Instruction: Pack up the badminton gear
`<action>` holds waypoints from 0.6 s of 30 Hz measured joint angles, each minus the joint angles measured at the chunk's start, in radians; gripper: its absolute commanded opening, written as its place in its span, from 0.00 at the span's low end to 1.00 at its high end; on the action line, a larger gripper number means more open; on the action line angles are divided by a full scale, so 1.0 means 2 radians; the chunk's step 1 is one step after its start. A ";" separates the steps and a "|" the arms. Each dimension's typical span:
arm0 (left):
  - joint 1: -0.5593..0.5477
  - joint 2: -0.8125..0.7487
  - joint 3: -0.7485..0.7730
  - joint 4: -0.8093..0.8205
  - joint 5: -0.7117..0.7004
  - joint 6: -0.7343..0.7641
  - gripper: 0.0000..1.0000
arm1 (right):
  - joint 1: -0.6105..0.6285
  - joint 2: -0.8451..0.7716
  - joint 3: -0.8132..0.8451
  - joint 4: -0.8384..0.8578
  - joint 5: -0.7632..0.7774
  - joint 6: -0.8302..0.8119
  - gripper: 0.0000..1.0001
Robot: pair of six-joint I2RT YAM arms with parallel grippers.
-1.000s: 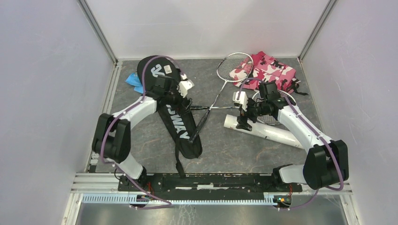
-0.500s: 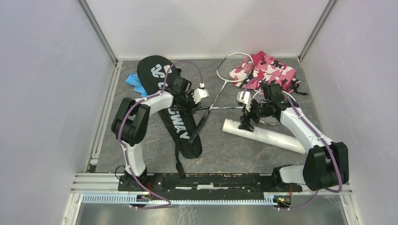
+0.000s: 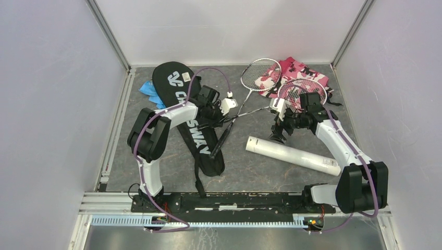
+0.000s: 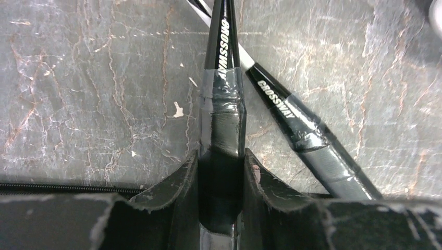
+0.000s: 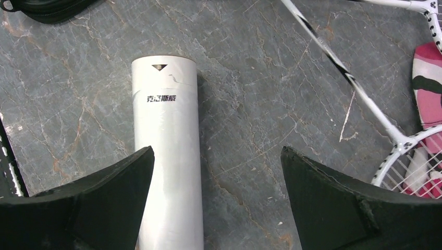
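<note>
Currently the left gripper [image 4: 221,161] is clamping the black handle of a thin silver racket [image 4: 221,114] beside the long black racket bag [image 3: 202,140], while the right gripper [image 5: 216,153] is hovering spread open over the long white tube [image 5: 166,120].

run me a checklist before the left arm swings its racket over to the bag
1. Grip: the left gripper is shut on the racket handle. Ok.
2. Held racket free of the second racket: not ok, their shafts cross just beyond the grip, so a swing may drag the other one along.
3. Racket bag open to receive it: cannot tell.
4. Right gripper out of the way: ok, it hangs open above the white tube, holding nothing.
</note>
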 measured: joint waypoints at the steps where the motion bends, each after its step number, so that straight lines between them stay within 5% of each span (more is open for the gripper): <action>1: -0.001 0.000 0.003 -0.002 0.000 -0.006 0.02 | -0.001 0.000 0.000 0.000 0.000 0.000 0.96; 18: -0.056 0.074 0.142 -0.012 0.002 -0.159 0.16 | -0.020 -0.021 0.000 0.003 -0.001 0.000 0.96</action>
